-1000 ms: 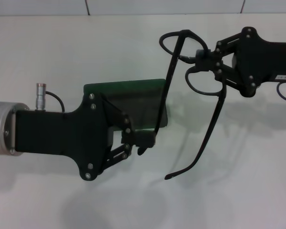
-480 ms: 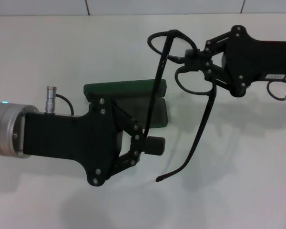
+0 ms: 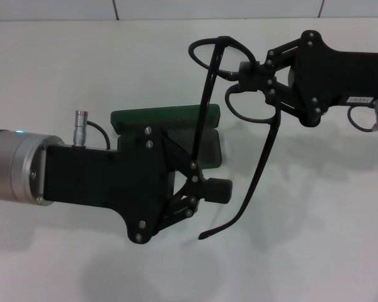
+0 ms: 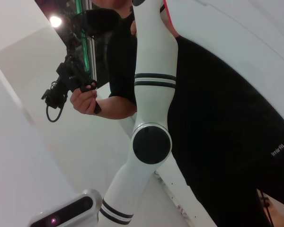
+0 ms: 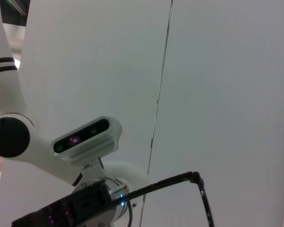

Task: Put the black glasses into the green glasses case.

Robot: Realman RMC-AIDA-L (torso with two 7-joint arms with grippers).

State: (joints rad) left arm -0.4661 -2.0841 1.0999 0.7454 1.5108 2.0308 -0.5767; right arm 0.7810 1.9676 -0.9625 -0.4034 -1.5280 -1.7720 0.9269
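The black glasses (image 3: 263,154) hang in the air over the white table, temple arms unfolded and pointing toward the near edge. My right gripper (image 3: 247,74) comes in from the right and is shut on their front frame near the bridge. The green glasses case (image 3: 167,116) lies at mid-table, partly hidden under my left gripper (image 3: 213,189), whose fingers are drawn together. One temple arm crosses over the case and ends at the left gripper's linkage; whether they touch cannot be told. In the right wrist view a temple arm (image 5: 180,182) shows as a thin black line.
The white table (image 3: 315,239) is bare around the case. A wall seam runs along the far edge. The left wrist view shows a white robot arm (image 4: 151,118) and a person in black (image 4: 217,132) behind it.
My right gripper has carried the glasses leftward, toward the case. My left gripper has moved right, and its fingers now lie past the temple arm's tip.
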